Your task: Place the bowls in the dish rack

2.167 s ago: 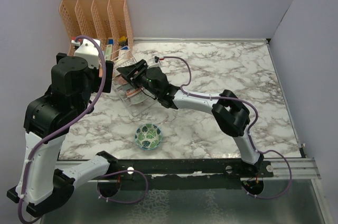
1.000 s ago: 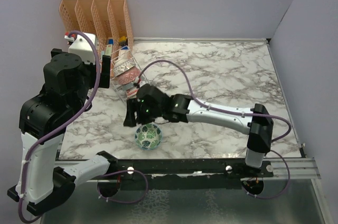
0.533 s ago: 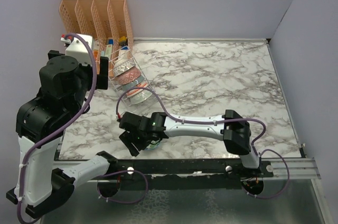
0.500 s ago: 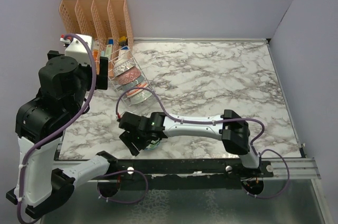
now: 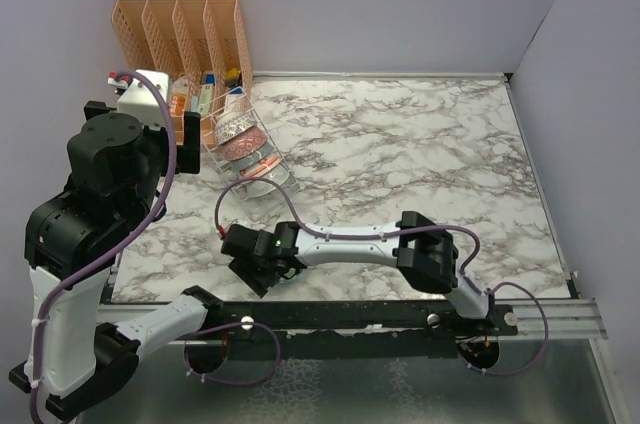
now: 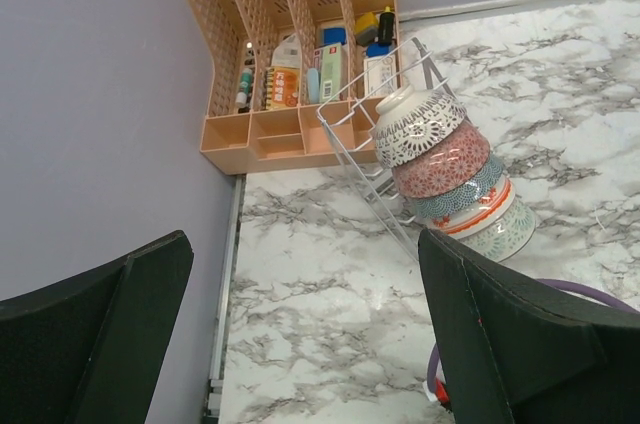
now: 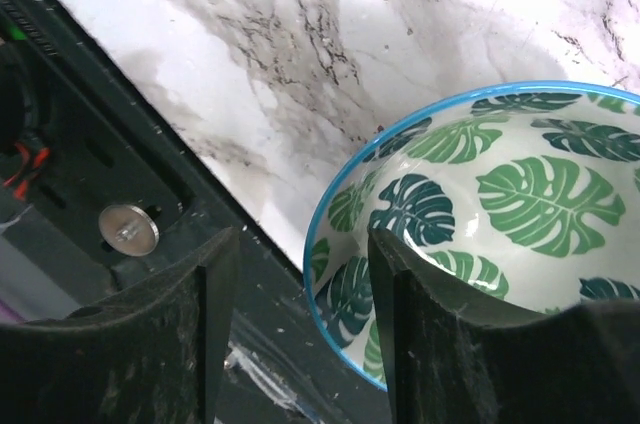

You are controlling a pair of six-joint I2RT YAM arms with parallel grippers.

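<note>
Down near the front edge of the marbled tabletop (image 5: 420, 144), the green leaf-patterned bowl (image 7: 500, 214) sits upright, just beside the black rail (image 7: 90, 174). The right gripper (image 7: 303, 240) is low over it with its jaws partly apart. One finger (image 7: 170, 344) is outside the blue rim and the other is over the inside. The rim runs through the gap between them without being pinched.

The wire rack (image 6: 350, 134) stands well apart from that bowl, at the back left, just in front of the orange organizer (image 6: 300, 4). A row of bowls leans on edge in it, packed against one another: a white bowl with dark lattice (image 6: 415, 126), a pink patterned bowl (image 6: 440, 160), a teal bowl (image 6: 458, 194), a red-rimmed bowl (image 6: 482, 214) and a pale green bowl (image 6: 505, 234) at the near end.

The left gripper (image 6: 305, 244) hangs high over the left side of the tabletop, looking down on the rack. Its jaws are wide, with nothing between them.
</note>
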